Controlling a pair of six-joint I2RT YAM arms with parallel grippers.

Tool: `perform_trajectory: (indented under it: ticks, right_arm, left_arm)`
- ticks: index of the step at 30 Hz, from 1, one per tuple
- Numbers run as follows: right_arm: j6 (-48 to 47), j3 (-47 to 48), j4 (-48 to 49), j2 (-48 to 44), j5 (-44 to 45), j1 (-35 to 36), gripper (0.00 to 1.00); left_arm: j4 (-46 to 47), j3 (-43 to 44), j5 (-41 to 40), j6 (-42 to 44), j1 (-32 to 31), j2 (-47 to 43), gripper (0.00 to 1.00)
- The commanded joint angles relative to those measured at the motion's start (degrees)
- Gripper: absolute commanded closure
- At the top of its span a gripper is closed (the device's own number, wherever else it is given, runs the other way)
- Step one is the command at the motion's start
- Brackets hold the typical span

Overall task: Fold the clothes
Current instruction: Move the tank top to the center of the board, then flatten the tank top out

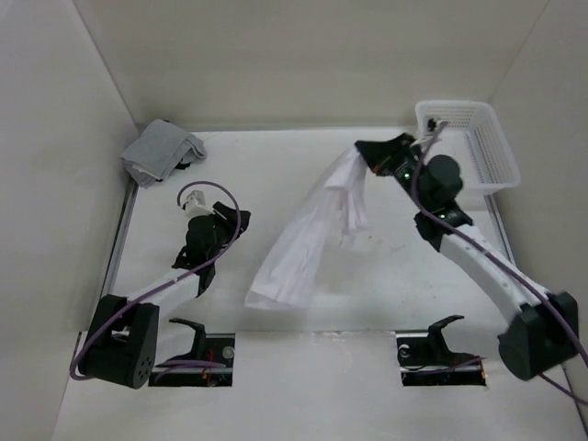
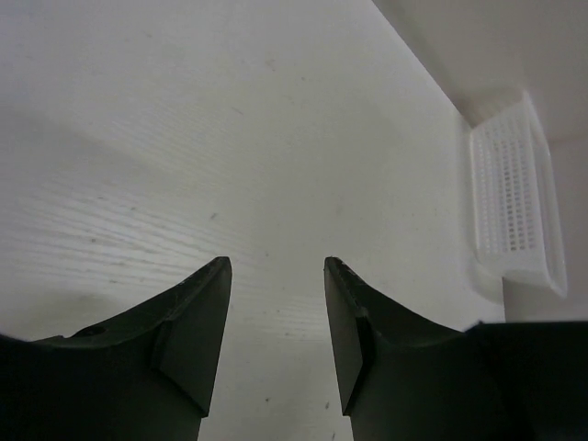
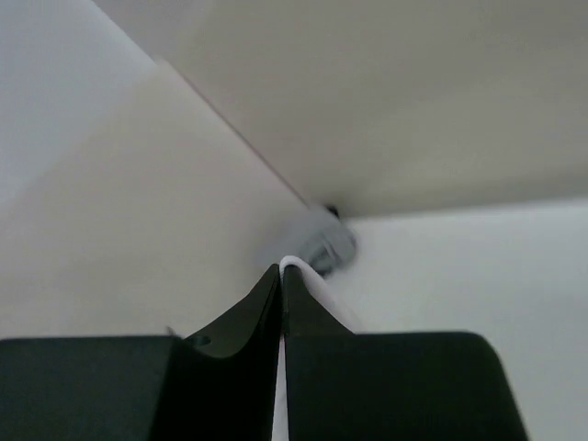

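You've got bare desk (image 1: 257, 175) ahead of your left tool (image 2: 276, 265). The white shirt (image 1: 308, 234) drapes diagonally across the middle, so that lane's blocked. Grey bundle (image 1: 161, 152) sits in the far-left corner and the basket (image 1: 478, 138) in the far-right, with walls (image 1: 55, 184) close on both sides.

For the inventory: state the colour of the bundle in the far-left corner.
The bundle is grey, clearest in the top view.

Plain white walls (image 1: 303, 55) on three sides; white tabletop (image 1: 276, 165); even diffuse light.
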Motion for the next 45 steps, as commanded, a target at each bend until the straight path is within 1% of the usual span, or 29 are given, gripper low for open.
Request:
perform_trajectory:
  ticks: [1, 2, 3, 4, 6, 8, 9, 10, 11, 12, 13, 14, 15, 16, 18, 20, 22, 23, 24, 27, 29, 30, 33, 37, 40, 42, 45]
  right_arm:
    - [8.8, -10.6, 14.8, 14.6, -4.8, -2.6, 0.93]
    - [10.8, -10.8, 17.5, 22.2, -6.7, -4.8, 0.88]
    - [11.7, -10.6, 18.1, 25.3, -7.1, -5.9, 0.84]
    - [12.6, -10.9, 18.4, 26.8, -7.0, -6.4, 0.72]
    - [11.1, -12.1, 17.5, 26.0, -5.3, -6.3, 0.59]
    - [8.9, -13.4, 14.1, 23.9, -3.3, -5.0, 0.55]
    - [8.2, -13.6, 12.6, 23.2, -2.9, -4.2, 0.55]
    - [5.9, -14.3, 8.5, 21.4, -1.5, -2.5, 0.55]
    - [4.3, -14.7, 5.6, 20.4, 0.0, -0.6, 0.59]
    - [2.1, -15.0, 0.8, 19.4, 2.2, 2.3, 0.68]
    - [1.0, -14.9, -1.7, 19.2, 3.2, 4.0, 0.72]
    - [-0.5, -14.5, -5.9, 19.1, 4.7, 7.1, 0.80]
    - [-2.0, -13.9, -10.1, 19.3, 6.3, 10.5, 0.85]
    - [-2.7, -13.4, -12.9, 19.8, 7.6, 14.3, 0.87]
    - [-3.3, -12.7, -15.9, 20.7, 10.3, 23.4, 0.86]
    - [-3.3, -12.3, -16.6, 21.0, 12.4, 29.0, 0.82]
    - [-4.0, -10.5, -17.7, 21.8, 15.2, 37.1, 0.78]
    - [-3.9, -10.1, -17.7, 22.1, 15.8, 38.4, 0.77]
    - [-4.1, -8.1, -17.3, 23.9, 16.9, 41.8, 0.73]
    - [-5.7, -1.9, -19.1, 29.7, 19.2, 46.3, 0.66]
    - [-6.4, 1.4, -20.6, 32.7, 21.6, 48.0, 0.64]
    - [-6.7, 3.2, -21.1, 34.6, 23.3, 48.8, 0.63]
    - [-7.3, 7.8, -23.8, 39.0, 26.0, 49.6, 0.62]
    - [-7.5, 13.5, -28.9, 43.6, 28.0, 50.0, 0.62]
    - [-7.6, 16.7, -33.2, 45.2, 30.1, 50.9, 0.62]
    - [-7.6, 18.2, -34.9, 46.4, 30.9, 51.6, 0.62]
    - [-7.2, 19.7, -37.2, 47.7, 31.0, 51.9, 0.62]
  left_arm:
    - [-2.8, -1.4, 2.0, -1.1, 3.3, -2.4, 0.57]
    - [-3.0, -1.5, 1.7, -0.9, 3.3, -2.5, 0.57]
    - [-3.6, -1.4, 1.4, -0.4, 2.9, -2.6, 0.58]
    - [-5.0, -0.9, 1.5, 0.0, 2.2, -2.5, 0.59]
    - [-7.6, -0.7, 0.6, 1.9, 1.0, -2.7, 0.59]
    - [-12.3, -0.6, -2.4, 4.1, -0.9, -2.8, 0.61]
    - [-13.5, -0.4, -2.9, 4.7, -1.2, -2.9, 0.61]
    - [-16.4, 0.0, -3.9, 5.6, -1.8, -3.0, 0.62]
    - [-18.6, 0.4, -4.7, 6.4, -2.2, -3.2, 0.62]
    - [-21.5, 0.7, -6.1, 7.4, -2.9, -3.4, 0.62]
    - [-22.8, 1.0, -6.9, 7.8, -3.4, -3.3, 0.62]
    - [-24.4, 1.3, -7.7, 8.3, -4.3, -2.9, 0.61]
    - [-25.4, 1.6, -8.4, 8.3, -5.4, -2.2, 0.61]
    - [-26.2, 2.1, -8.4, 8.4, -6.5, -1.3, 0.61]
    - [-27.6, 2.9, -8.5, 8.6, -8.6, 0.4, 0.61]
    - [-27.9, 2.9, -8.6, 8.2, -9.1, 1.0, 0.62]
    - [-28.1, 2.2, -7.5, 7.1, -7.7, 0.9, 0.65]
    - [-28.2, 1.9, -7.1, 6.8, -7.3, 0.6, 0.65]
    - [-28.0, 0.9, -6.4, 6.1, -5.9, -1.3, 0.66]
    - [-28.5, 0.0, -6.0, 3.0, -3.3, -8.3, 0.67]
    - [-29.7, 0.0, -6.0, 0.7, -1.3, -13.5, 0.67]
    - [-30.8, 0.2, -6.3, -0.3, 0.2, -17.5, 0.67]
    - [-34.4, 1.9, -6.7, -1.6, 3.9, -25.6, 0.67]
    - [-39.2, 4.4, -6.6, -0.6, 6.7, -31.4, 0.67]
    - [-41.2, 5.8, -6.7, 0.3, 9.8, -34.8, 0.67]
    - [-42.0, 7.1, -6.5, -0.2, 10.3, -35.5, 0.67]
    - [-41.5, 7.4, -6.4, -1.3, 9.2, -34.9, 0.67]
